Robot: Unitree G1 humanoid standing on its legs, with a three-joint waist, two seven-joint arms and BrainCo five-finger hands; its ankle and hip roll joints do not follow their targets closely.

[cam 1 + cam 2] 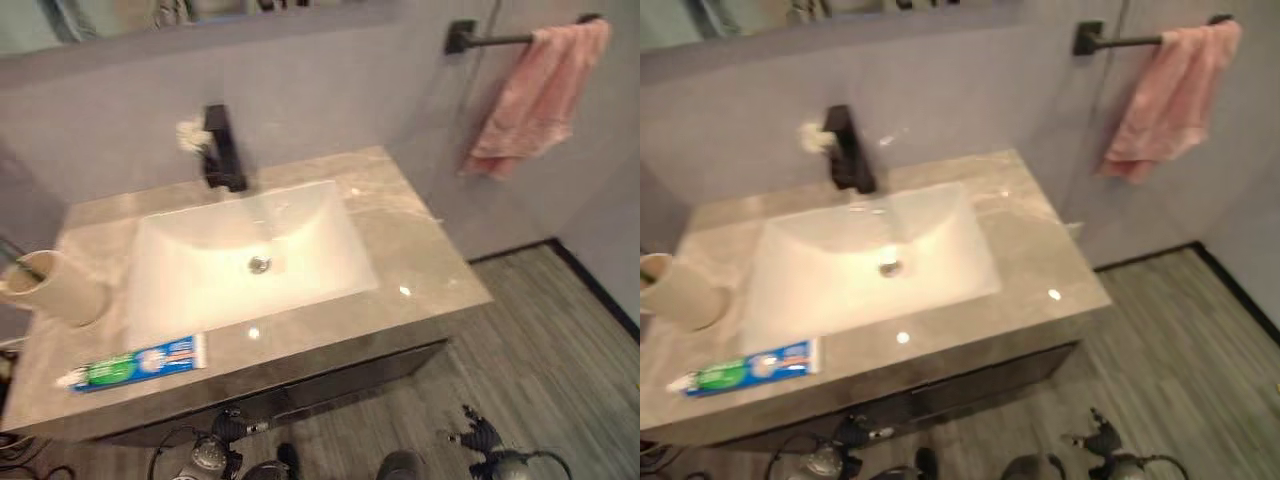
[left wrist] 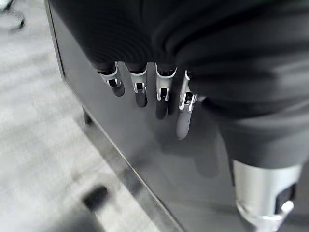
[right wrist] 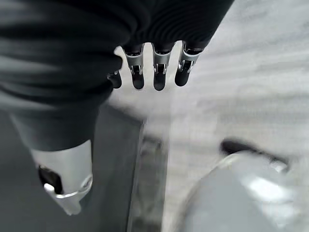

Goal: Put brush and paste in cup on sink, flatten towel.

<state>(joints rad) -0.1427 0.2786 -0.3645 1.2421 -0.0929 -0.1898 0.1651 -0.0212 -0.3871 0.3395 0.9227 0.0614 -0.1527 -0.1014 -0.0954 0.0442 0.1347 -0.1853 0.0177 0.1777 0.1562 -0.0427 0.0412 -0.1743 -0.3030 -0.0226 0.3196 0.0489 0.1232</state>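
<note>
Toothpaste tube (image 1: 135, 364) lies at lower left on the counter (image 1: 420, 260); cup (image 1: 55, 287) at far left, maybe with the brush inside. Pink towel (image 1: 540, 95) hangs bunched upper right. Left hand (image 2: 145, 84) and right hand (image 3: 154, 67) hang loose-fingered, empty

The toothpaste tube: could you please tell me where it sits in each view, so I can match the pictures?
Left eye view: toothpaste tube lies flat on the counter's front left edge.
Right eye view: same tube, nearer the picture's left edge.
Left wrist view: not in it.
Right wrist view: not in it.
Shared landmark: the black faucet behind the basin.
</note>
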